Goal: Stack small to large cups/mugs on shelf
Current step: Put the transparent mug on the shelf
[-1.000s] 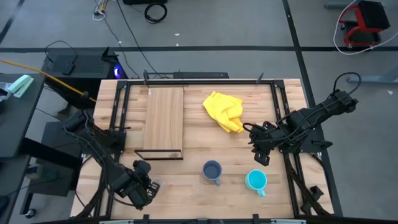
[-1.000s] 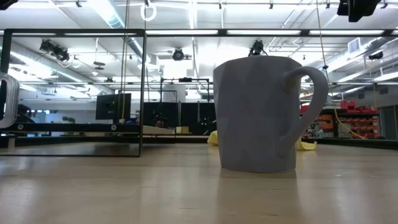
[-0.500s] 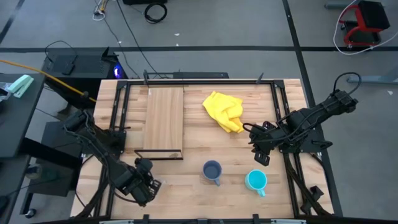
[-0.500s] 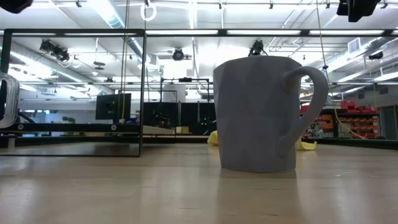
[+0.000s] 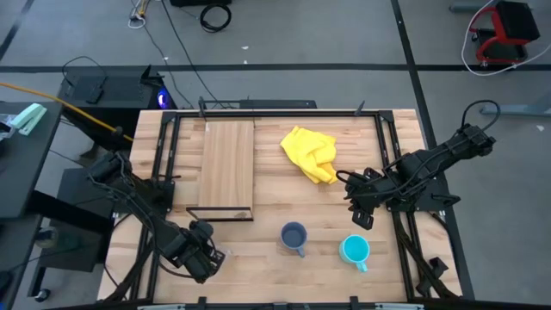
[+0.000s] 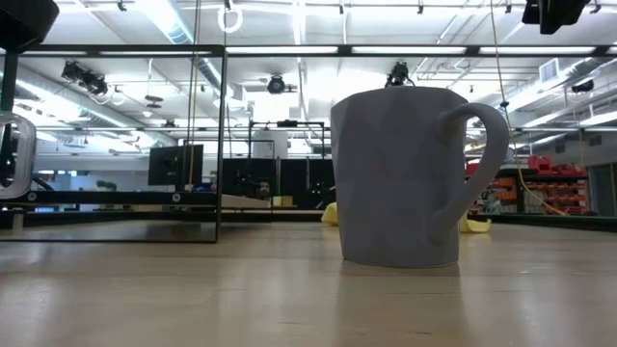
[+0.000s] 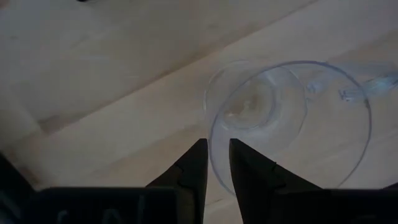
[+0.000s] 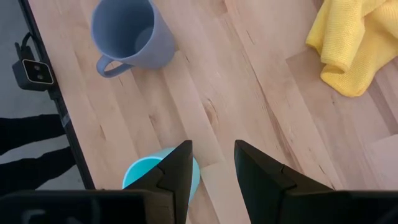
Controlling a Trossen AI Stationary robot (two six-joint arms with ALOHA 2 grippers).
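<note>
My left gripper (image 5: 203, 253) (image 7: 214, 146) is closing on the tiny clear glass cup (image 7: 289, 124) near the table's near-left corner. The cup also shows in the low view (image 6: 12, 154). The dark blue-grey mug (image 5: 294, 237) (image 6: 405, 173) and the cyan mug (image 5: 354, 250) stand upright on their bases near the table's near edge. The shelf plank (image 5: 226, 164) lies at the far left, its black frame (image 5: 221, 213) at its near end. My right gripper (image 5: 360, 207) (image 8: 211, 165) is open and empty, above the table beyond the cyan mug (image 8: 134, 177). My left gripper has the glass cup's wall at the rim (image 7: 209, 127) between its two fingers, one finger inside the cup and one outside. The fingers come from above, pointing down. The cup stands below them, mouth up, on the table.
A crumpled yellow cloth (image 5: 312, 153) (image 8: 348, 43) lies on the table right of the shelf. Black rails (image 5: 164, 155) run along the table's left and right sides. Bare tabletop lies between the shelf frame and the mugs.
My left gripper, closing on the glass cup, has gone a little down toward the table.
</note>
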